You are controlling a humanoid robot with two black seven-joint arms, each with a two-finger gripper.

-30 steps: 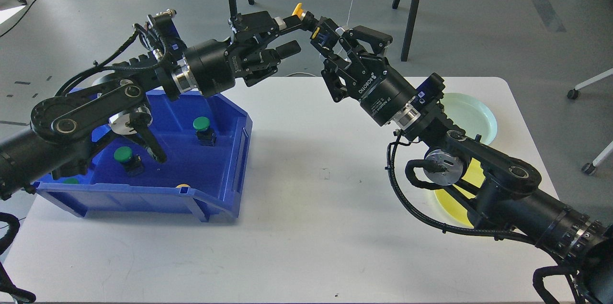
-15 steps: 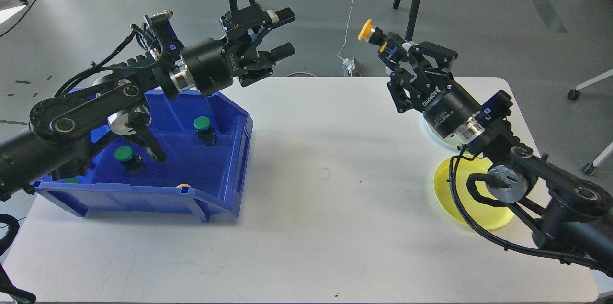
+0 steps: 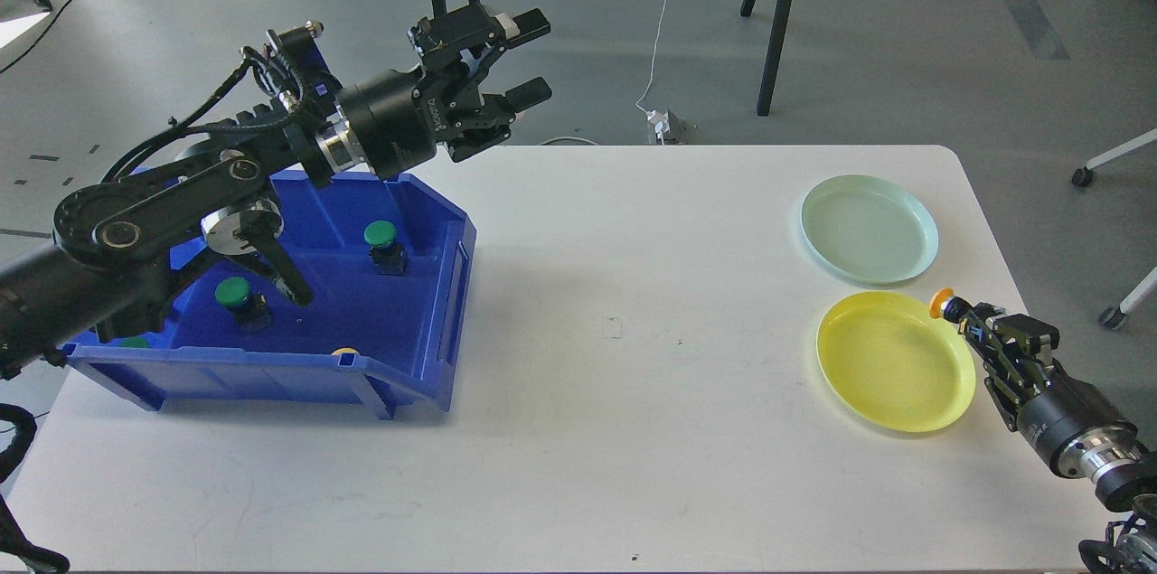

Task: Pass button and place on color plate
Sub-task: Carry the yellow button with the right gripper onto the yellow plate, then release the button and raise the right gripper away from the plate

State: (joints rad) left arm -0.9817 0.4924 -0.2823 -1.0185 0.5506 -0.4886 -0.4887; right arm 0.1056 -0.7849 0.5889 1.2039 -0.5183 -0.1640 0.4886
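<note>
My right gripper (image 3: 967,318) is shut on a yellow-capped button (image 3: 943,304) and holds it at the right rim of the yellow plate (image 3: 890,362), low over the table. A pale green plate (image 3: 868,229) lies just behind the yellow one. My left gripper (image 3: 529,55) is open and empty, raised above the back edge of the table beside the blue bin (image 3: 425,330). In the bin sit two green-capped buttons (image 3: 380,235) (image 3: 232,291); a yellow cap (image 3: 344,351) and another green cap (image 3: 134,342) peek over its front wall.
The white table (image 3: 615,393) spreads between the bin on the left and the plates on the right. Black stand legs (image 3: 777,23) and cables are on the floor behind the table. A chair wheel (image 3: 1080,178) is at the far right.
My right gripper carried the yellow button away from the left gripper, swung right and down, and now holds it at the yellow plate's right rim. The left gripper stayed open and drew back slightly.
</note>
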